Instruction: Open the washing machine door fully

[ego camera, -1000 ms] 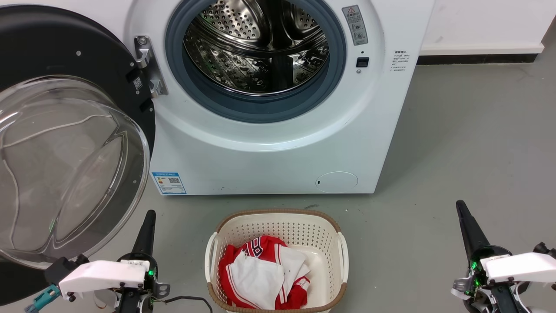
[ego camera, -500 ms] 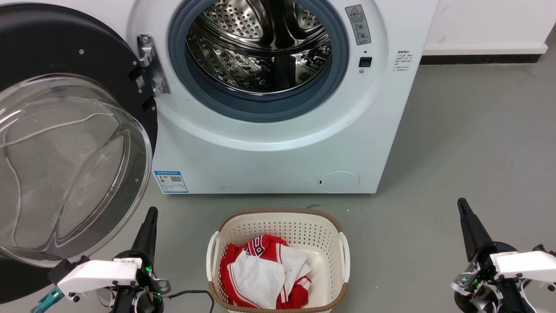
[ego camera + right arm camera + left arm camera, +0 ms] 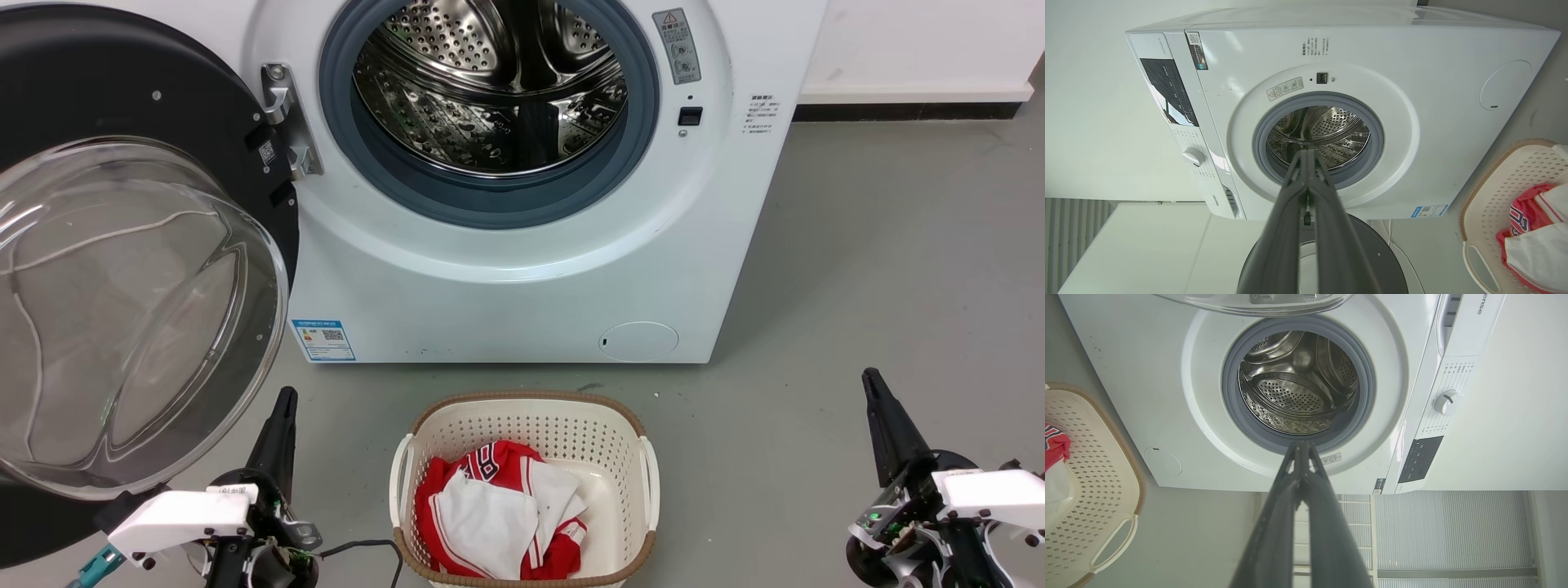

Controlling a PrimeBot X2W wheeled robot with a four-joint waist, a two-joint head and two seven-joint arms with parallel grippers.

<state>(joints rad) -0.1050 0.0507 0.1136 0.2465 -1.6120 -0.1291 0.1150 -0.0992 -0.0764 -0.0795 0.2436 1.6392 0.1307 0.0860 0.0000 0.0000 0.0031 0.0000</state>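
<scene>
The washing machine door point(image 3: 139, 310), one glossy black disc with a bulging clear glass bowl, hangs swung wide open at the left of the washing machine point(image 3: 506, 302). The machine bears the letters "ense". Its blue label point(image 3: 323, 340) and warning sticker point(image 3: 676, 45) are too small to read. In front of the machine sit one basket point(image 3: 522, 400) and two grippers. The left gripper point(image 3: 286, 394) and right gripper point(image 3: 870, 374) both have their fingers pressed together, holding nothing.

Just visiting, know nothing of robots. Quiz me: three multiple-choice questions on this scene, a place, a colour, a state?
1. The basket stands: A. on the floor before the washing machine; B. on top of it; C. inside it.
2. The clothes are: A. blue; B. red and white; C. black.
3. The washing machine door is: A. shut; B. swung open; C. removed.
A: grey floor shows beside it. B: red fabric, white panels. B: it hangs aside on its hinge.
</scene>
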